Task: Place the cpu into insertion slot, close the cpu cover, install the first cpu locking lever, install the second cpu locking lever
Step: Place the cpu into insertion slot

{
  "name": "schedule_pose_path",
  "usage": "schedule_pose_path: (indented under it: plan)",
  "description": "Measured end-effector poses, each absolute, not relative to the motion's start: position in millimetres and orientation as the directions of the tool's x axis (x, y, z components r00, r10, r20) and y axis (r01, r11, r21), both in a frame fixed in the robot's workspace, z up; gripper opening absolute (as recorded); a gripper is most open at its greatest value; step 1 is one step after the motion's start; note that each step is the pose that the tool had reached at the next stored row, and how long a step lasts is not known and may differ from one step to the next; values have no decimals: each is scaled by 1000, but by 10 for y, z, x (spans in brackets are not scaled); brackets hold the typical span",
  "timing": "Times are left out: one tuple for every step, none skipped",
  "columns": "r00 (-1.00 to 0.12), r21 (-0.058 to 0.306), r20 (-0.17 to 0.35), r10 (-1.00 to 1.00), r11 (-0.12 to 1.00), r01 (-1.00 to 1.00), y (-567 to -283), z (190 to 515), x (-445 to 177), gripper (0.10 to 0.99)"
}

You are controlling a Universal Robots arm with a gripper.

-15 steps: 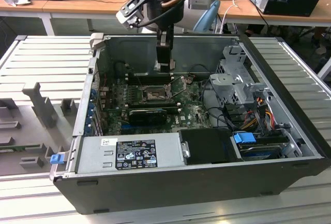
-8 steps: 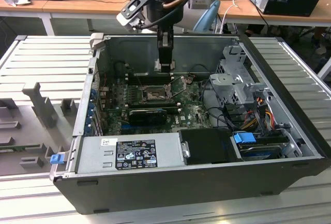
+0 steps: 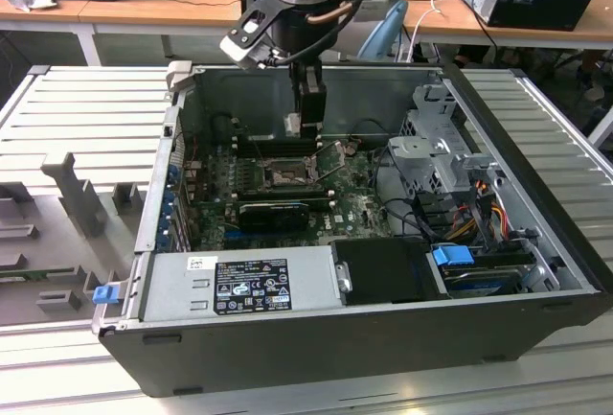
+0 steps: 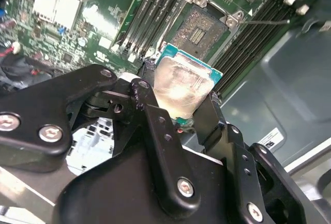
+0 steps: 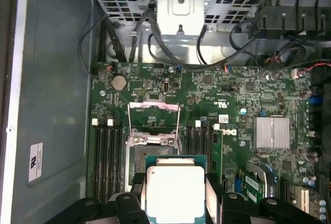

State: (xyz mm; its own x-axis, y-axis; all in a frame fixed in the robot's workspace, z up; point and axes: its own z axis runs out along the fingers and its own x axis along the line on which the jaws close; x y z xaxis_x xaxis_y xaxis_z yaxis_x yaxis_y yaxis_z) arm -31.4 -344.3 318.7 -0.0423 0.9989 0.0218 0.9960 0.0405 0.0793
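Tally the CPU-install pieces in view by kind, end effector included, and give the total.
cpu, held over the board: 1
insertion slot, bare of any chip: 1
cpu cover, raised open: 1
end effector, closed on the cpu: 1
Total: 4

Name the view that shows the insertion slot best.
The second wrist view: the insertion slot lies open, dark pin field unobstructed. In the first wrist view the cpu hides part of it; in the exterior view it sits far off.
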Motion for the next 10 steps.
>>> schedule_pose_path:
  plan:
    - [-46,79,22,999,44,996,-3443,3185,-314,541]
    - [-49,79,22,999,47,996,-3443,3182,-314,541]
    - [-51,79,22,998,49,996,-3443,3178,-314,541]
    - [-52,79,22,998,50,996,-3443,3175,-314,541]
    - [-53,79,22,998,51,996,-3442,3167,-314,541]
    - [-54,79,22,998,52,996,-3443,3160,-314,541]
    - [-54,79,22,998,52,995,-3442,3155,-314,541]
    - [-54,79,22,998,52,995,-3442,3150,-314,541]
    - [-54,79,22,998,52,995,-3442,3146,-314,541]
    - [-56,79,22,998,54,995,-3442,3137,-314,541]
